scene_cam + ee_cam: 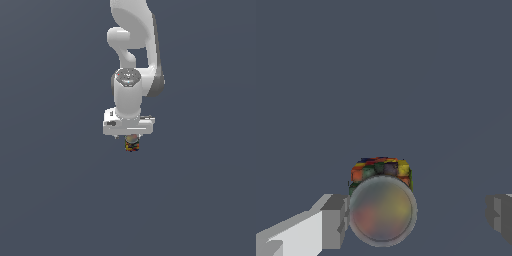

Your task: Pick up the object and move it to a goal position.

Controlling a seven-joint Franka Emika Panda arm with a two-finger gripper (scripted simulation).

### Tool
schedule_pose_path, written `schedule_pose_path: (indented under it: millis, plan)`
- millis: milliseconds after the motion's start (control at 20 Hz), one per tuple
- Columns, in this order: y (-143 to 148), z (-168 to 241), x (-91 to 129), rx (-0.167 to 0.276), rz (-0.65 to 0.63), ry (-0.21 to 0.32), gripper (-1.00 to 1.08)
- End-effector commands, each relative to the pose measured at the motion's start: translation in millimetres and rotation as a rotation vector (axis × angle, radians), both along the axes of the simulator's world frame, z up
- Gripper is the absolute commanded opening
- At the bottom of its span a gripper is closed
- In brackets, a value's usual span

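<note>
i see the speckled jar (381, 200) between the gripper (416, 217) fingers, touching one finger (333, 220); jaws apart, other finger clear.

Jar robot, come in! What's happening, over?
Tool open, one finger at the jar's side, other apart. Speckled jar between fingers, not gripped. Nothing in the way.

Arm (134, 60) on my feed: glossy white rounded links with dark grey seams at the joints. Wrist flange (128, 76) shows a grey disc cap bearing small red marks. Hand body (129, 125) is a white rectangular block. Fingers (331, 222): white shafts ending in grey blocky pads
</note>
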State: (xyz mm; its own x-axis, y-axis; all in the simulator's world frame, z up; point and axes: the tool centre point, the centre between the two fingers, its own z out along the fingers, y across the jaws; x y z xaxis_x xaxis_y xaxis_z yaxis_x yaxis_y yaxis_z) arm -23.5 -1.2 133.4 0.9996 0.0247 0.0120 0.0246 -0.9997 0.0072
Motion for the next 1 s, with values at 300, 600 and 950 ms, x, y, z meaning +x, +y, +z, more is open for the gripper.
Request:
schedule_pose_path:
  millis: [300, 600, 950]
  plan:
    - [18.2, -22.8, -27.1, 0.006, 0.054, 0.011, 1.0]
    - [19.8, -25.0, -29.3, 0.006, 0.058, 0.013, 1.0]
    - [19.9, -46.1, -30.5, 0.006, 0.059, 0.013, 1.0]
